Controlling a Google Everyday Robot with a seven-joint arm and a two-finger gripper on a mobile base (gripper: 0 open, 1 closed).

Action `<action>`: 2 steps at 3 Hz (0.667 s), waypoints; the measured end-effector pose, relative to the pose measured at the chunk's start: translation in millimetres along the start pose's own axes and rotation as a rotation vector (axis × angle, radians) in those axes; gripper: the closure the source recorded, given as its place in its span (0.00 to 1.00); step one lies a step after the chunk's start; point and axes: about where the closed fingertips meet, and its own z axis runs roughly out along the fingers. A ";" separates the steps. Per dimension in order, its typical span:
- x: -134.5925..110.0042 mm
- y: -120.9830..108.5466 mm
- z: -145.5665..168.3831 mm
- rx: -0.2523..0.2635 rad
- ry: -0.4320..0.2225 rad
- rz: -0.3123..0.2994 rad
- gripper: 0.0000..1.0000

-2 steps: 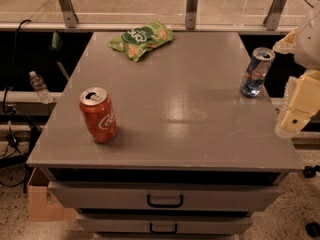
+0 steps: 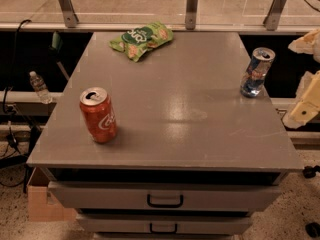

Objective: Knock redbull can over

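Gripper (image 2: 306,104) off desk's (image 2: 175,134) right edge, near upright redbull can (image 2: 256,71), not touching it; fully open.

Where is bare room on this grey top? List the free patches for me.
Widest free patch: the middle of the grey top, between the cola can front left and the redbull can at the right edge. The front right corner is bare too. Crowded: the right edge, where the pincer hangs beside the redbull can, and the back, by the chip bag.
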 end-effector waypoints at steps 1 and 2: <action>31.5 -50.2 29.4 0.001 -0.128 0.066 0.00; 44.6 -91.7 61.4 -0.035 -0.265 0.110 0.00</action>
